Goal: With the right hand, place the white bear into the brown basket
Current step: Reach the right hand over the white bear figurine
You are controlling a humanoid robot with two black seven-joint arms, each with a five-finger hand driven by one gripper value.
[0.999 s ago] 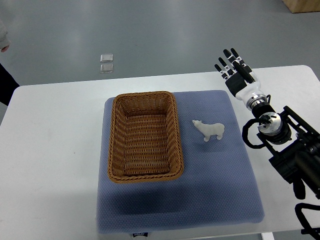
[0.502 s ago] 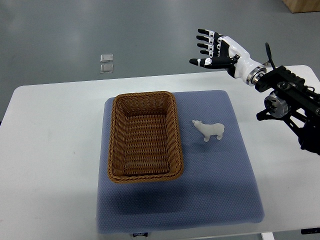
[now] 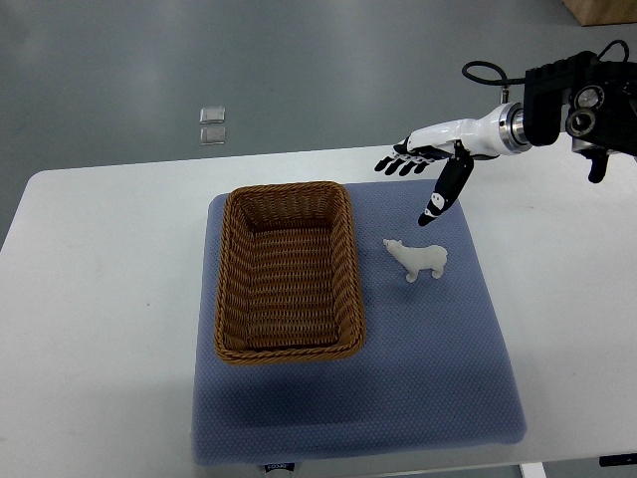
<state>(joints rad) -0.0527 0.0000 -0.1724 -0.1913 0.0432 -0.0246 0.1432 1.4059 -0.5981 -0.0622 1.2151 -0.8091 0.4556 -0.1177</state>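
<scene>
Right hand: white shell, black fingers with white patches behind the tips. Silver ring at the wrist. Forearm: black housing, round metal fittings, black cable looped above.

right hand raised, fingers spread

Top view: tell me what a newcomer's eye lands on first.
The brown basket stands out first, empty at the left of the blue mat on the white table. Just right of it the white bear stands on the mat. Above the bear, the right hand hovers open, thumb pointing down toward it, not touching.
</scene>
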